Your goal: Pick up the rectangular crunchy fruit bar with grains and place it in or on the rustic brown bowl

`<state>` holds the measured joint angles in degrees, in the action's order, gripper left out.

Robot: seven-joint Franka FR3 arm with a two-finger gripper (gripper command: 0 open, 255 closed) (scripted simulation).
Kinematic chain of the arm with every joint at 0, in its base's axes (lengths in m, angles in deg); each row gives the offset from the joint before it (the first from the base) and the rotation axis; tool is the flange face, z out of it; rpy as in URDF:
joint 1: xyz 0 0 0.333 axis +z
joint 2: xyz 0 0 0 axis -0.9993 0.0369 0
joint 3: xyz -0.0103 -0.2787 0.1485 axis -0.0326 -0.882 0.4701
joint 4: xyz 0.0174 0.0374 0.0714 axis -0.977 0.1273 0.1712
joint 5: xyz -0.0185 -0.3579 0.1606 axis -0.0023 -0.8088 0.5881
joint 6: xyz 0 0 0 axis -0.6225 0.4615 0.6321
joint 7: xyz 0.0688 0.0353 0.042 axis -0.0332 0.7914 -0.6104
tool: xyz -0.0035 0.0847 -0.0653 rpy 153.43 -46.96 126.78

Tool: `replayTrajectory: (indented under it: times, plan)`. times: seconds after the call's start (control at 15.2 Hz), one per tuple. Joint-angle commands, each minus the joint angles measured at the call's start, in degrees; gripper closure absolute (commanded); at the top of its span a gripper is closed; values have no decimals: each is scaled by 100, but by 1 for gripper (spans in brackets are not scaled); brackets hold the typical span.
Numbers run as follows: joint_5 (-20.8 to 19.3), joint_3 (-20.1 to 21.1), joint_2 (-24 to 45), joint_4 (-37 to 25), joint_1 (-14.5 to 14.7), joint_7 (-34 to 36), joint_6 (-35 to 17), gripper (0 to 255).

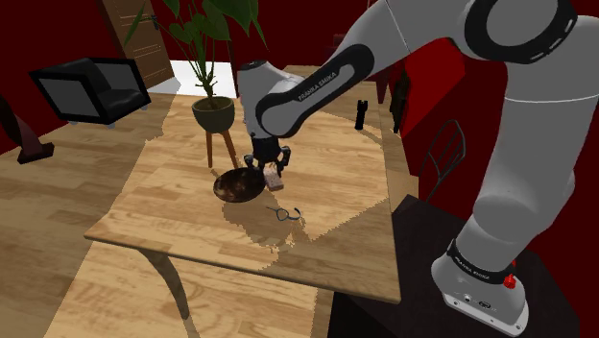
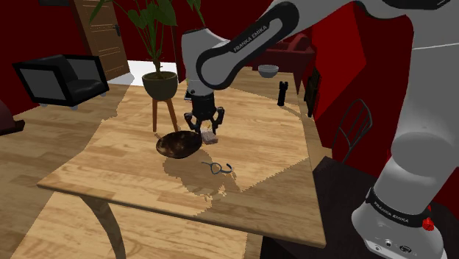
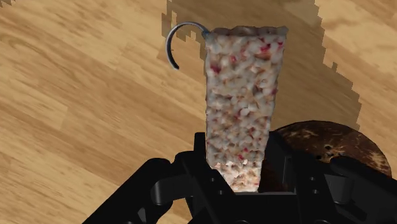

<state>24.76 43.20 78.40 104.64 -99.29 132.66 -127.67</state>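
A pale grain bar (image 3: 243, 95) speckled with red bits stands clasped between my black fingers (image 3: 277, 156), lifted above the wooden table. In the shoulder view my gripper (image 1: 272, 171) hangs beside the rim of the dark brown bowl (image 1: 238, 185), on its right side, with the bar (image 1: 276, 179) sticking down from it. The second exterior view has the gripper (image 2: 207, 130) and the bar (image 2: 210, 136) just right of the bowl (image 2: 179, 144). Part of the bowl's rough rim (image 3: 331, 143) shows next to the fingers in the wrist view.
A pair of thin-framed glasses (image 1: 286, 214) lies on the table (image 1: 192, 221) just in front of the bowl. A potted plant on wooden legs (image 1: 213, 112) stands on the table. A black bottle (image 1: 360, 112) sits at the far edge. A black armchair (image 1: 91, 88) is further back.
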Motion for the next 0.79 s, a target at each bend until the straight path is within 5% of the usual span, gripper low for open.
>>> replayTrajectory:
  times: [0.0,0.59,0.73]
  plan:
    - [-224,-84,454,-579,137,87,195,255]
    - [-825,-507,2723,-4222,1106,-29,1651,255]
    - [-856,-548,2912,-4481,1186,-53,1712,255]
